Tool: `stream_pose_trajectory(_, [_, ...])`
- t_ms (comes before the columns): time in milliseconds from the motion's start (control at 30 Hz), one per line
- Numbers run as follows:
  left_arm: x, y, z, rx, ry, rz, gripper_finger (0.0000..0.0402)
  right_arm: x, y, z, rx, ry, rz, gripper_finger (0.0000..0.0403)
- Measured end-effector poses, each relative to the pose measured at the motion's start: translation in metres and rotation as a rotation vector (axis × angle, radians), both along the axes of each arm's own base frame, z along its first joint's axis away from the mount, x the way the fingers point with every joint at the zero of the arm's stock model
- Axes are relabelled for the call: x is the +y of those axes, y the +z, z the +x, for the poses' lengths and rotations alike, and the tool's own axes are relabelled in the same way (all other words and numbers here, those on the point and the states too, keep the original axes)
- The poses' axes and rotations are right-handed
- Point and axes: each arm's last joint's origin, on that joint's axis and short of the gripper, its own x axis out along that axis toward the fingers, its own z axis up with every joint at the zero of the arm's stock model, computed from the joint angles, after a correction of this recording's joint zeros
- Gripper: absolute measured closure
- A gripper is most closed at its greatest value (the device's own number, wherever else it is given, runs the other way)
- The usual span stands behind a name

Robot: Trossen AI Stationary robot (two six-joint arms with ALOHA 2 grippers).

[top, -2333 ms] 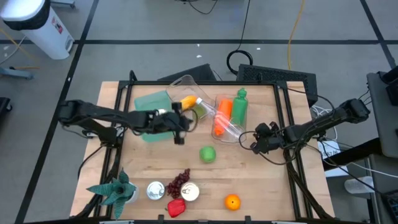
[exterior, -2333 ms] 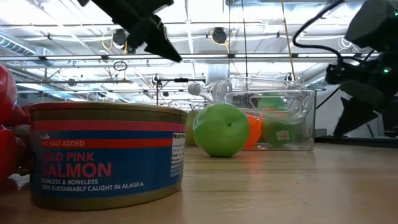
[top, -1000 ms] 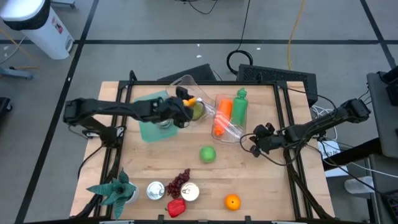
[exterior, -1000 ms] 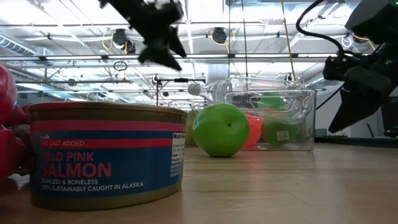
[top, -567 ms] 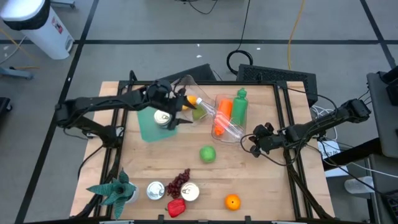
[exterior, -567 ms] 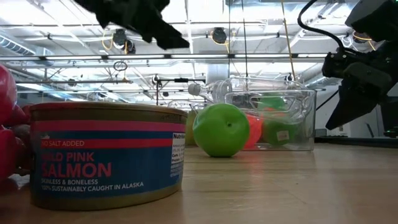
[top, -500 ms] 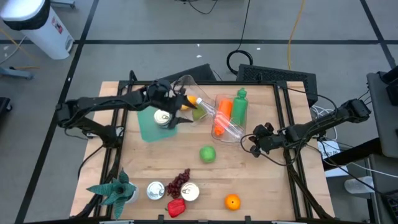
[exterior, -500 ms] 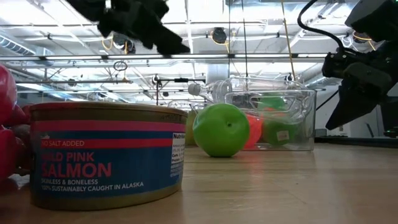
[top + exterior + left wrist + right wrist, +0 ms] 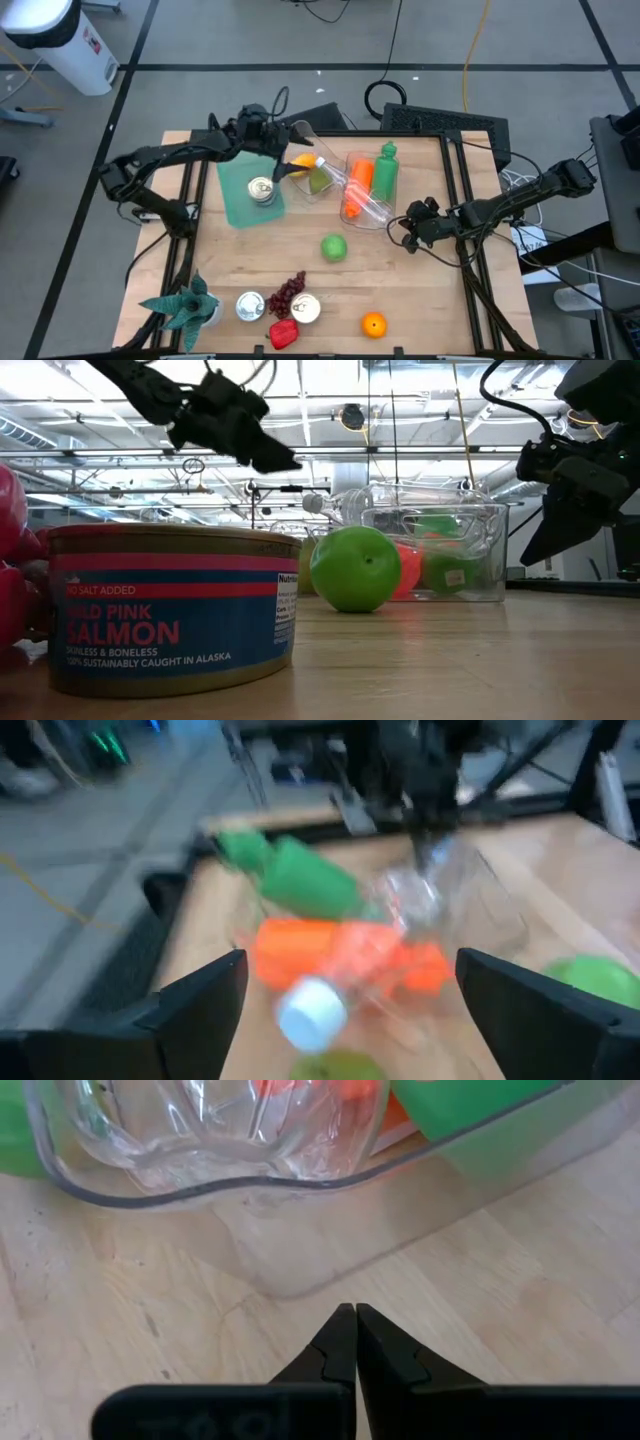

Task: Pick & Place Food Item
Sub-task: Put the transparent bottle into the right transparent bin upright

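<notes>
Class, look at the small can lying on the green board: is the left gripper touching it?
Apart. In the high view the left gripper sits at the table's far edge, open, with bare green board showing between it and the can.

Bright overhead ceiling lights (glaring in the low view) give soft shadows; the left wrist view is motion-blurred.

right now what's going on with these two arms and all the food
The left gripper is open and empty, up over the far edge of the table by the clear plastic bin. A small silver can sits on the green mat below it. The right gripper is shut, waiting beside the bin. A green apple, an orange and red grapes lie on the wooden table.
</notes>
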Motion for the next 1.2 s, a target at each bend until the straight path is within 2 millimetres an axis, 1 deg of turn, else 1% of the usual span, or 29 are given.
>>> stream_pose_trajectory(133, [0.014, -0.020, 0.009, 0.065, -0.019, -0.003, 0.0030, 0.000, 0.000, 0.000, 0.000, 0.002, -0.001, 0.0403])
stream_pose_trajectory(200, [0.023, -0.026, 0.013, 0.070, -0.034, -0.021, 0.0032, 0.000, 0.000, 0.000, 0.000, 0.000, 0.002, 0.0403])
stream_pose_trajectory(333, [0.034, -0.026, 0.017, 0.058, -0.049, -0.029, 0.0036, 0.000, 0.000, 0.000, -0.001, -0.002, 0.004, 0.0403])
stream_pose_trajectory(500, [0.040, -0.027, 0.016, 0.064, -0.105, -0.040, 0.0032, 0.000, 0.000, 0.000, 0.005, 0.014, -0.009, 0.0403])
stream_pose_trajectory(633, [0.045, -0.034, 0.018, 0.086, -0.123, -0.043, 0.0032, 0.000, 0.000, 0.000, 0.013, 0.034, -0.027, 0.0403])
stream_pose_trajectory(833, [0.055, -0.038, 0.025, 0.082, -0.133, -0.049, 0.0032, 0.000, 0.000, 0.000, 0.014, 0.035, -0.027, 0.0403])
stream_pose_trajectory(1100, [0.060, -0.049, 0.033, 0.099, -0.170, -0.089, 0.0032, 0.000, 0.000, 0.000, 0.014, 0.036, -0.028, 0.0403])
stream_pose_trajectory(1200, [0.059, -0.049, 0.033, 0.095, -0.176, -0.090, 0.0032, 0.000, 0.000, 0.000, 0.015, 0.039, -0.031, 0.0403])
